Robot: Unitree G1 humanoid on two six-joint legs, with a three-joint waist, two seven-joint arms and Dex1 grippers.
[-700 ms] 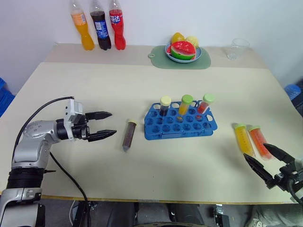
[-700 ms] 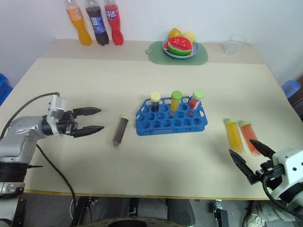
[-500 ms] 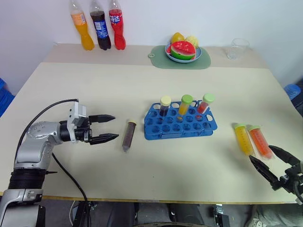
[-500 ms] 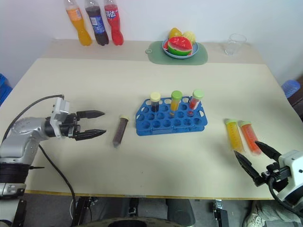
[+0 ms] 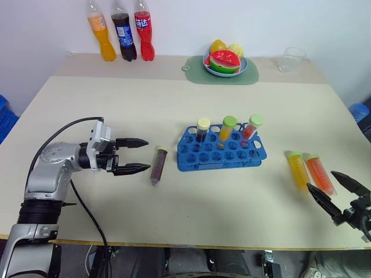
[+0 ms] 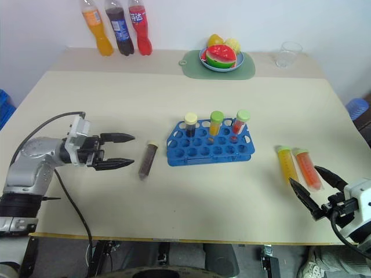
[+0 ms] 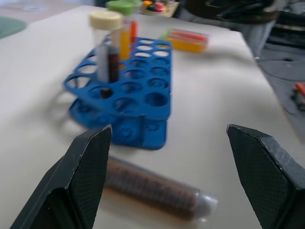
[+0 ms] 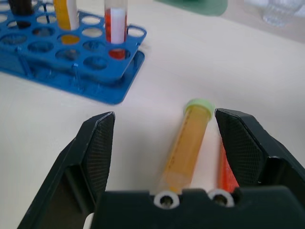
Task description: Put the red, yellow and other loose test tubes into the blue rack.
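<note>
**Operator:** Left tool [image 5: 138,155] is spread wide and empty, fingers level and aimed at the dark brown clear-plastic tube with the pale-yellow cap [image 5: 157,165], which lies flat on the pale table [image 5: 145,104] just beside the bright blue plastic rack of round holes [image 5: 223,155]. Right tool [image 5: 332,193] is also spread and holding nothing, near the cap-less ends of the yellow tube with a green cap [image 5: 298,169] and the red-orange tube with a green cap [image 5: 318,171], which lie side by side, well apart from the rack.

**Observer:** What's already in the rack?

**Operator:** 3 capped tubes stand upright in the second row from the back. So I count 3 loose ones left.

**Observer:** How will they handle?

**Operator:** Light, stiff and smooth, I'd guess, so they'll roll if nudged and could slip in a weak pinch. I'd take the brown one across its body near the cap, leaving the rounded end free to drop into a hole. The 2 on the right almost touch, so I'd watch for bumping one while closing on the other.
</note>
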